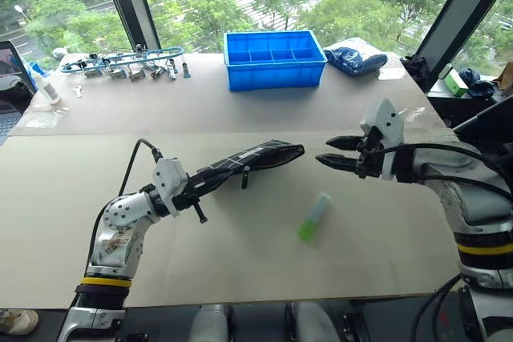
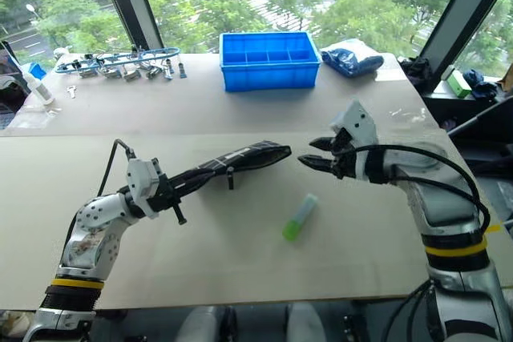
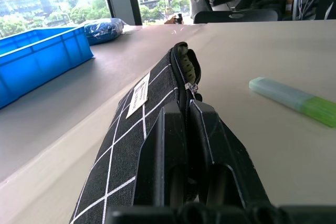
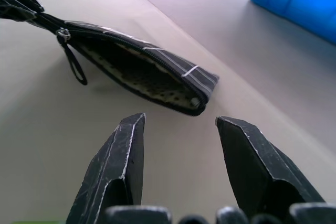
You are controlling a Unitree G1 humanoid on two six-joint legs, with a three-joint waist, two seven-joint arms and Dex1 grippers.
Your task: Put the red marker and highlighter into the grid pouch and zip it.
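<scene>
My left gripper (image 1: 195,188) is shut on one end of the grid pouch (image 1: 250,158) and holds it up off the table, roughly level. The pouch's other end is unzipped, and its mouth (image 4: 149,77) gapes toward my right gripper. The zipper pull (image 1: 245,177) dangles partway along. A short gap to the right of the mouth, my right gripper (image 1: 335,152) hangs open and empty. The light-green highlighter (image 1: 314,216) lies on the table below and between the two grippers. The red marker is out of view.
A blue divided bin (image 1: 274,59) stands at the back centre, with a blue bag (image 1: 357,58) to its right. Metal tools (image 1: 124,63) and a white bottle (image 1: 44,86) lie at the back left. The tan table (image 1: 240,270) stretches toward me.
</scene>
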